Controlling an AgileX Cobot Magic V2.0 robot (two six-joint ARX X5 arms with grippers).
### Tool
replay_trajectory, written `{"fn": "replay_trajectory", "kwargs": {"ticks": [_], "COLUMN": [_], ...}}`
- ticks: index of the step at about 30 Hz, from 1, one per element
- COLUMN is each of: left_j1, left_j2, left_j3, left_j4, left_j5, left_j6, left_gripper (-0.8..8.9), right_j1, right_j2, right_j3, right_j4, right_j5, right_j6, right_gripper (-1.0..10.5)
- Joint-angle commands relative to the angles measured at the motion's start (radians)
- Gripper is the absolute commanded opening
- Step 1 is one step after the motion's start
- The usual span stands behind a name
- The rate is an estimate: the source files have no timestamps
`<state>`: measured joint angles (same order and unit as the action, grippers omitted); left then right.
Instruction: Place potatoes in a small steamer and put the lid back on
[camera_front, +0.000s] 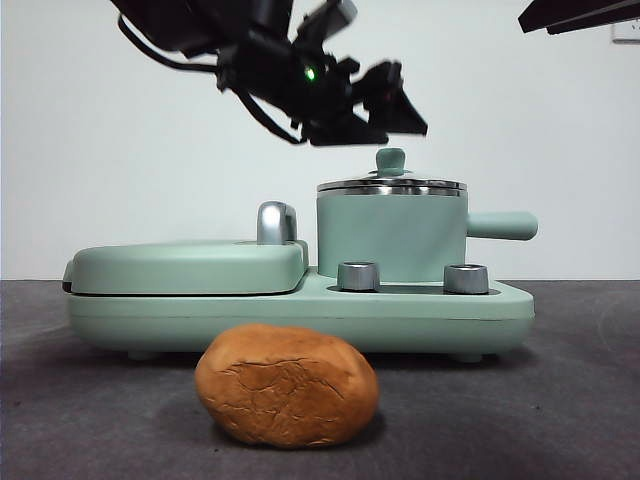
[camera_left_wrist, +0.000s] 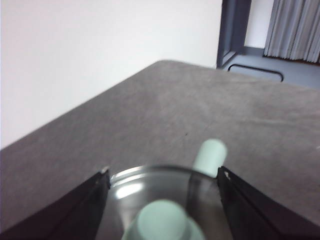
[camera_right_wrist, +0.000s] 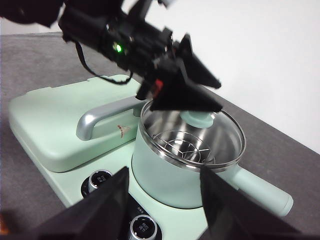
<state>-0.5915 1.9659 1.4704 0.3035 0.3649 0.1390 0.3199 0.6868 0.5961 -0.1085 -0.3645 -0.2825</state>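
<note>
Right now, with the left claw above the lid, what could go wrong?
1. The left claw hangs open over the lid's knob without gripping it; the knob is small, so a closing slightly off-centre may slip.
2. The lid is glass, so a weak grip could drop it onto the steamer.
3. The potato looks about as wide as the pot, so it may jam at the rim later.

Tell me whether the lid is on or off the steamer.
On. The lid sits flat on the steamer rim, its knob just below the open left gripper jaws, not yet gripped.
</note>
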Motion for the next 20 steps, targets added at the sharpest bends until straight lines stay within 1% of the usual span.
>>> {"fn": "replay_trajectory", "kwargs": {"ticks": [1,10,14,20], "left_j1": [-0.009,-0.004,0.0,0.002], "left_j2": [0.043,0.063,0.063,0.063], "left_j3": [0.028,0.028,0.028,0.028], "left_j4": [0.009,0.003,-0.009,-0.03], "left_j5": [-0.023,-0.036,-0.036,-0.036], "left_j6": [0.01,0.014,0.017,0.036], "left_gripper": [3.33,3.25,2.08,0.75], "right_j1": [0.003,0.003,0.003,0.003], "right_j2": [0.004,0.004,0.004,0.004], "right_j3": [0.018,0.018,0.018,0.018], "right_j4": [0.011,0.01,0.01,0.009], "right_j5": [-0.002,-0.002,-0.002,-0.002], "right_j6": [0.014,0.014,0.014,0.014], "right_gripper": [2.3,2.3,2.3,2.3]}}
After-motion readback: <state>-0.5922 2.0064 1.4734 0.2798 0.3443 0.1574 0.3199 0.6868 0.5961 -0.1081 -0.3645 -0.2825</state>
